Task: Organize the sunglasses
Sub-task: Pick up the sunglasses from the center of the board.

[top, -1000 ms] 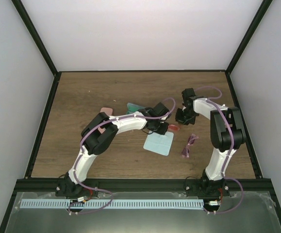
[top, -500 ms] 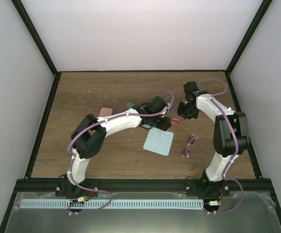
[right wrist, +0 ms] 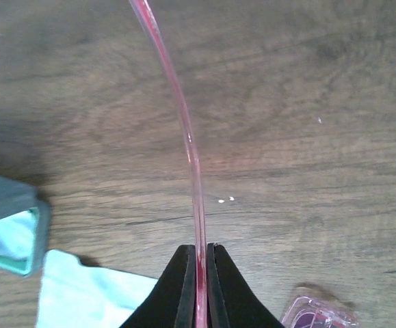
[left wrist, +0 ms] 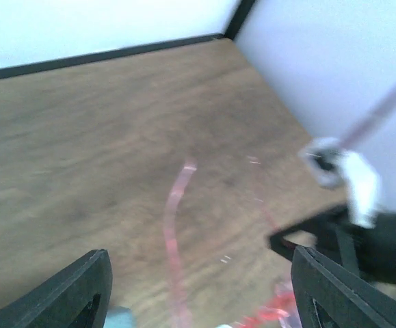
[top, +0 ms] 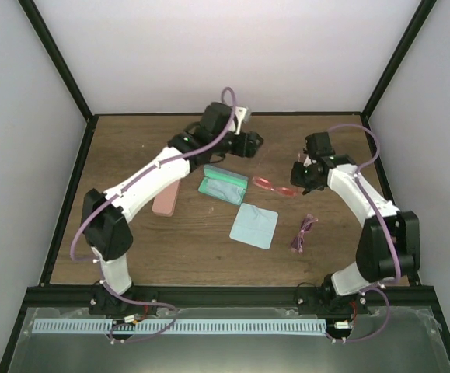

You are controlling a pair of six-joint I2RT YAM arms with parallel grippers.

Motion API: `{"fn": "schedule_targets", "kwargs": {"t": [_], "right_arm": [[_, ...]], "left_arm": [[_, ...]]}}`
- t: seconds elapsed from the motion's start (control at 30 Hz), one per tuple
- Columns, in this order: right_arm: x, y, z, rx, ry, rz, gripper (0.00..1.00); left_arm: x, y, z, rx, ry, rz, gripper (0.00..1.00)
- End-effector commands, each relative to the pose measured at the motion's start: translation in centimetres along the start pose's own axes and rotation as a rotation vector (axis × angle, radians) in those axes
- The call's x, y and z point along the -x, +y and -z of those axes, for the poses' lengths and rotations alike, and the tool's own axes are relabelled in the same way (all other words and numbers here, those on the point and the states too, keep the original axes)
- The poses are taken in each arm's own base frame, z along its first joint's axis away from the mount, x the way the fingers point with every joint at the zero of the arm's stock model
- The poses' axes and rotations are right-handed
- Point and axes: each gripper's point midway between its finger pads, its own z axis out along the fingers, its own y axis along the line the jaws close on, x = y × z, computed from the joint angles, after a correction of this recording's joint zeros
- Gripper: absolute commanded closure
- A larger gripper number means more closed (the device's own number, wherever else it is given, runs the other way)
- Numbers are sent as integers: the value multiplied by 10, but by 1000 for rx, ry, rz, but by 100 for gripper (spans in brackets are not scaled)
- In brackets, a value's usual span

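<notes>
Right gripper (right wrist: 198,254) clamped shut on one thin arm of red-lensed sunglasses (top: 275,186), just right of open teal case (top: 225,186); the right wrist view shows this pinch. Left gripper (left wrist: 199,254), jaws wide apart and empty in its own view, hangs over the far table (top: 131,155). Purple sunglasses (top: 305,231) lie right of pale blue cloth (top: 254,226).

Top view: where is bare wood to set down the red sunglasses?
Bare wood: the far left corner, behind the pink case; the near strip in front of the blue cloth. Crowded: the middle, where the open case, the red sunglasses, the cloth and the purple sunglasses lie close.
</notes>
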Motion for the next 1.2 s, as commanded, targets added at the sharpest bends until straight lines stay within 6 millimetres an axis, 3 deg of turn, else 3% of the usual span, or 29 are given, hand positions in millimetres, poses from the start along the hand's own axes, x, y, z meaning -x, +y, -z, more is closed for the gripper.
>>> {"fn": "schedule_targets", "kwargs": {"t": [0.0,0.2,0.4,0.53,0.9,1.17], "right_arm": [[22,23,39,126,-143,75,99],[22,34,65,171,-204,147,99],[18,42,69,196,-207,193,99],[18,42,67,196,-200,205,99],[19,47,61,198,-187,215,99],[28,49,57,197,-188,158,99]], "left_arm": [[-18,50,-21,47,115,57,27],[-38,59,-53,47,230,66,27],[-14,48,-61,15,193,63,27],[-13,42,-65,-6,206,62,27],[-46,20,-72,-18,295,22,27],[-71,5,-63,-27,331,28,27]]}}
